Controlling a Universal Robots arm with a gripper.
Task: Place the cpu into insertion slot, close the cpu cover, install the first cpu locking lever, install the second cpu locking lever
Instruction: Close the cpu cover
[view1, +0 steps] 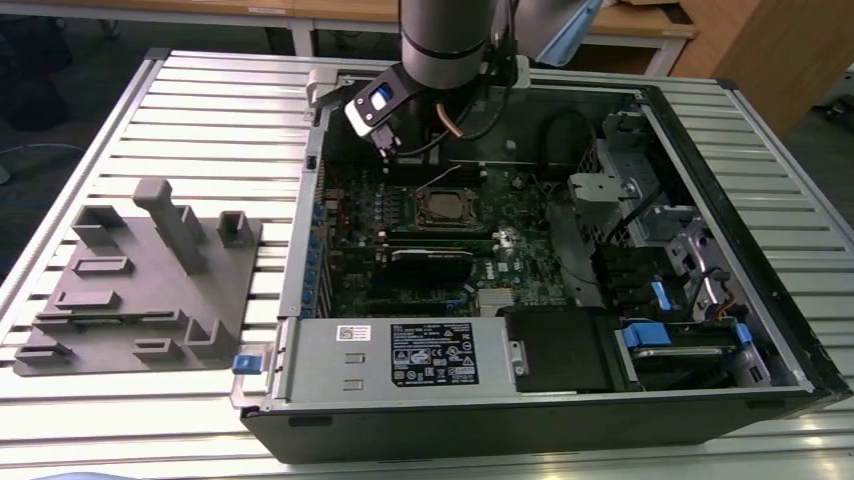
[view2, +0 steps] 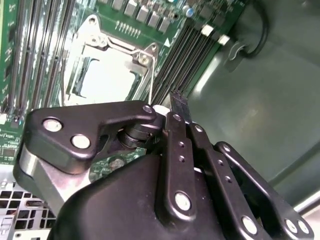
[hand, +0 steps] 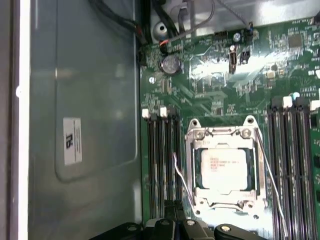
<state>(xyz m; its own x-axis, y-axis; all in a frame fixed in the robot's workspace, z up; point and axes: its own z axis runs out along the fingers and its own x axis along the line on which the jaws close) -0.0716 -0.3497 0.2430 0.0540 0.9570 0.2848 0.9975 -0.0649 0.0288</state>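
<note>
Well to the exterior view's left of the insertion slot (hand: 196, 172) lies a grey fixture plate (view1: 140, 280). The gripper (view2: 175, 107) hovers near the slot's far side, seemingly pinched narrow and holding nothing. The cpu (hand: 222, 167) sits in the slot, with the cpu cover (hand: 222, 134) lying flat around its edges.

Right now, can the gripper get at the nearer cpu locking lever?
Probably yes: the gripper hovers close by the cpu cover, and that lever stands free beside it with nothing in between.

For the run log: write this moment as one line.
cpu under closed cpu cover | gripper over memory slots beside cover
</note>
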